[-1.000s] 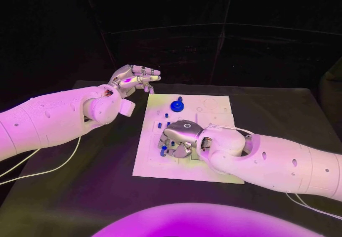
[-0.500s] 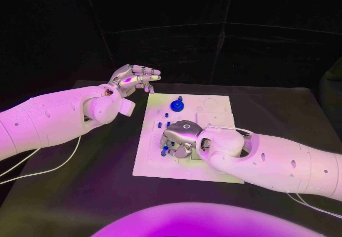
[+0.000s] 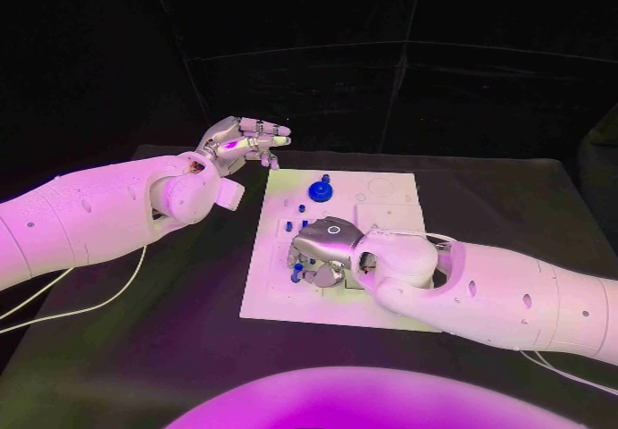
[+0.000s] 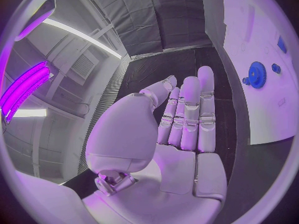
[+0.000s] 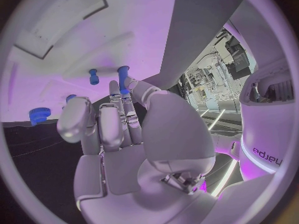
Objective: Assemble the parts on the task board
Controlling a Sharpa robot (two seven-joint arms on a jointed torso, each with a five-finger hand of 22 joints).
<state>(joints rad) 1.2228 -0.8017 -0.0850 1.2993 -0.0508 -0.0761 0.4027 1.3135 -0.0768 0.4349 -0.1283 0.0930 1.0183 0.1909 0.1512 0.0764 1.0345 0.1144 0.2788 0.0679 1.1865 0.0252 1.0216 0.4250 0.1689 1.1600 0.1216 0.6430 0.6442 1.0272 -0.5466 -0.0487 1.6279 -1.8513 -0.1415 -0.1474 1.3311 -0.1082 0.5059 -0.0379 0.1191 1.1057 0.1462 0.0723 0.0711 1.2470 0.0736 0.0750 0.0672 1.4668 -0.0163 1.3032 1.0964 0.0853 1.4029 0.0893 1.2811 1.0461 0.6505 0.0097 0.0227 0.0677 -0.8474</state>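
Shifted a touch since a second ago: right hand point(image 3: 325, 243) eased slightly toward the left half of the task board point(image 3: 277, 304), lower over the small blue pegs point(image 3: 296, 268) near the board's middle. Left hand point(image 3: 242, 140) unmoved, raised off the board's far left corner above the table point(image 3: 154, 340). Reads as a fine adjustment at a peg rather than a finished step; most of the assembly judged still ahead.

From the head view, right fingers hidden beneath the hand's own back, so no reading of the grasp there. From the right wrist view, more: fingers point(image 5: 115, 109) curled in, with one blue peg point(image 5: 122, 77) rising just between a fingertip and the thumb, a second peg point(image 5: 93, 76) standing apart on the board. Pinched or merely touched, cannot tell.

From the left wrist view, left fingers point(image 4: 190, 109) stretched out straight, holding nothing, with the blue gear point(image 4: 256, 74) well beyond them on the board. Same gear point(image 3: 321, 191) at the board's far end in the head view, untouched.
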